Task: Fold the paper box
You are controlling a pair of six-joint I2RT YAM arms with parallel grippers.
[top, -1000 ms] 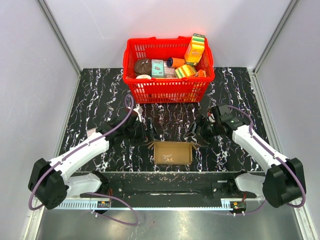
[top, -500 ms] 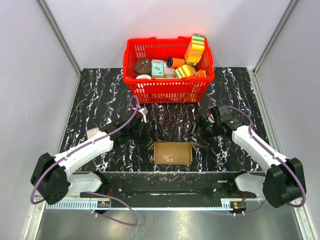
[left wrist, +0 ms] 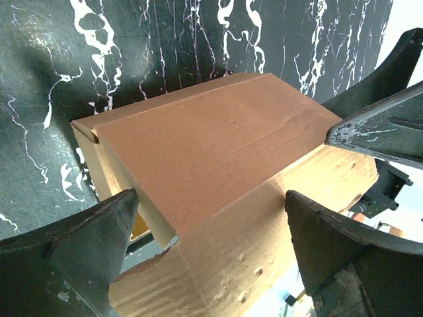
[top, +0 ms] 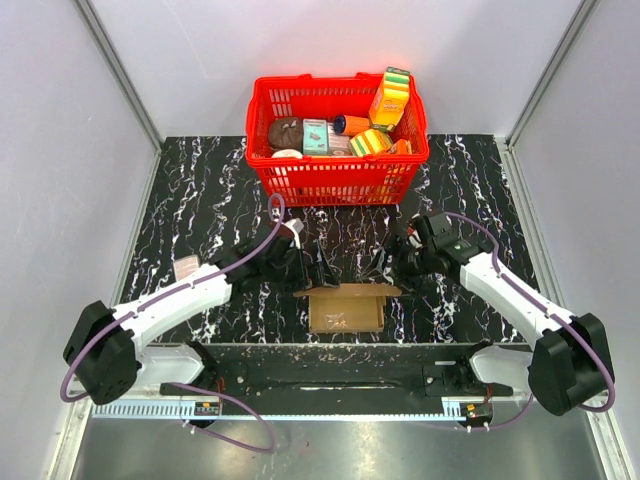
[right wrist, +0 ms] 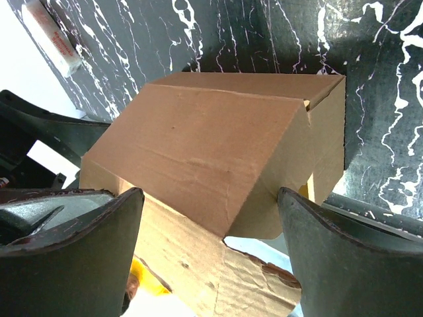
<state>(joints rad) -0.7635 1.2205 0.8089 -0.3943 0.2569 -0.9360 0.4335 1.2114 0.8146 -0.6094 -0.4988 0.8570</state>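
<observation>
With the paper box (top: 345,306) sitting at the table's (top: 200,190) near edge, the left hand (top: 320,265) and right hand (top: 388,268) are pushing, open and empty, against its tilted lid flap (left wrist: 198,145), where uneven pushing is probably risking skidding or creasing it.

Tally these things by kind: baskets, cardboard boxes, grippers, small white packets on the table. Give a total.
red basket: 1
paper box: 1
grippers: 2 (left gripper, right gripper)
white packet: 1
Total: 5
</observation>
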